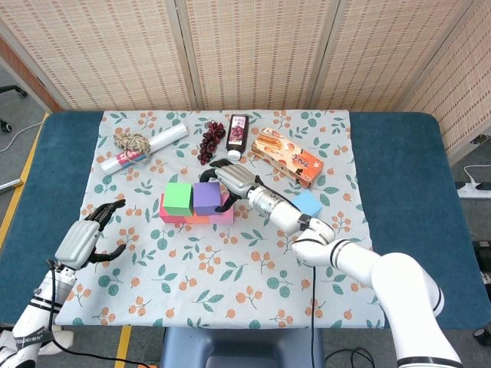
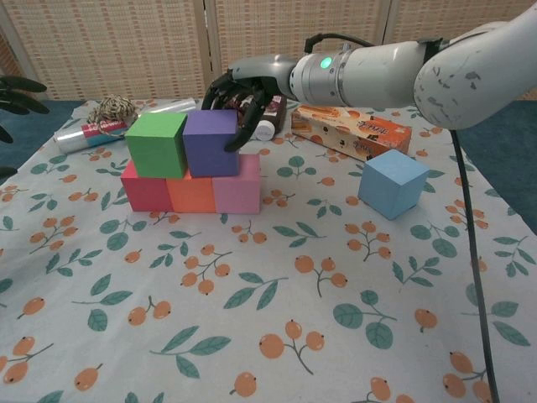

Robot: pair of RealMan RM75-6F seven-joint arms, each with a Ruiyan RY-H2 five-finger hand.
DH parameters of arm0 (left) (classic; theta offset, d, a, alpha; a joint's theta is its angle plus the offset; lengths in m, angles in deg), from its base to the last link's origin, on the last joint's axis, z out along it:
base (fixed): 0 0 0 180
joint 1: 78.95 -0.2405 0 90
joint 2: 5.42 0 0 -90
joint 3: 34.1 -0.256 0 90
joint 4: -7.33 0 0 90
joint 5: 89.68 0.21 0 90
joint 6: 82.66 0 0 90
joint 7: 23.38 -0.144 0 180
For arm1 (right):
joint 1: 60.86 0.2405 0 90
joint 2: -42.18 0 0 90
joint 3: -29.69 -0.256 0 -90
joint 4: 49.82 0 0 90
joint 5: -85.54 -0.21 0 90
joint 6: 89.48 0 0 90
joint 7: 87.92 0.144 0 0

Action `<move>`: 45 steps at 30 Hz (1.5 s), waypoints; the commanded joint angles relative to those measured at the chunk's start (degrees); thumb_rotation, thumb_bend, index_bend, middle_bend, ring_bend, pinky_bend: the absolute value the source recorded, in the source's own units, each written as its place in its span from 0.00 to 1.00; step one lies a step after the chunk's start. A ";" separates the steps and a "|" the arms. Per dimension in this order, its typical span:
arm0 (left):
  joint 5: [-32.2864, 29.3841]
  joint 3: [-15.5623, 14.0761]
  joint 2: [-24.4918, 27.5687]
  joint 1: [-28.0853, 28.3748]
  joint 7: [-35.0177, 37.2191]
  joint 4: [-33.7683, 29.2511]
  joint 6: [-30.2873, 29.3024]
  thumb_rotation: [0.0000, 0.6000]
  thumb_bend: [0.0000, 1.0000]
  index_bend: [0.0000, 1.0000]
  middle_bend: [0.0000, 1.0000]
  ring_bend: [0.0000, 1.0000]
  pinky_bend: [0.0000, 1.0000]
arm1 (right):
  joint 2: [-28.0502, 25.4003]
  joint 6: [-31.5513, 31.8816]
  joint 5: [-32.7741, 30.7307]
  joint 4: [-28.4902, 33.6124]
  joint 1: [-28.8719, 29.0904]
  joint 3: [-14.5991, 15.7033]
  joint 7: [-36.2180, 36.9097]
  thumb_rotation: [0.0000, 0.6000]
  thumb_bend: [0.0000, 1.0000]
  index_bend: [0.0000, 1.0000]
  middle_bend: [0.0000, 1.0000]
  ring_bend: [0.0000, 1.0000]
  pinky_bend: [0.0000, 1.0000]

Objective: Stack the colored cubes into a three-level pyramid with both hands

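Observation:
A red cube (image 2: 144,189), an orange cube (image 2: 191,194) and a pink cube (image 2: 237,191) form a row on the floral cloth. On top of them sit a green cube (image 2: 156,143) and a purple cube (image 2: 208,144), side by side with a narrow gap between them. My right hand (image 2: 247,84) reaches in from the right, its fingers bent against the purple cube's right and rear faces (image 1: 205,196). A blue cube (image 2: 393,183) lies alone on the cloth to the right. My left hand (image 1: 84,238) hovers open at the cloth's left edge, holding nothing.
Behind the stack lie a dark bottle (image 1: 238,134), a bunch of grapes (image 1: 212,139) and an orange snack box (image 1: 288,156). A rolled tube (image 1: 144,149) with a twine ball (image 1: 132,142) lies at the back left.

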 commanded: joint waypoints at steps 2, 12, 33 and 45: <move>-0.01 0.01 -0.10 -0.08 0.38 0.32 -0.07 1.00 0.31 0.05 0.14 0.11 0.28 | 0.66 -0.31 -0.15 -0.78 0.39 -0.25 -0.17 1.00 0.07 0.30 0.27 0.07 0.02; 0.23 -0.03 -0.23 -0.12 1.04 0.81 -0.14 1.00 0.31 0.05 0.14 0.11 0.27 | 1.24 -0.85 -0.59 -1.29 0.82 -0.74 -0.73 1.00 0.07 0.29 0.27 0.07 0.02; 0.51 -0.26 -0.63 -0.28 2.03 1.77 -0.16 1.00 0.31 0.05 0.14 0.11 0.27 | 1.65 -2.03 -1.98 -1.27 1.07 -1.64 -2.77 1.00 0.07 0.27 0.27 0.07 0.02; 0.85 -0.40 -0.65 -0.27 2.21 1.84 -0.20 1.00 0.31 0.05 0.14 0.11 0.27 | 1.50 -2.67 -3.28 -0.59 0.91 -2.20 -4.52 1.00 0.07 0.26 0.27 0.07 0.02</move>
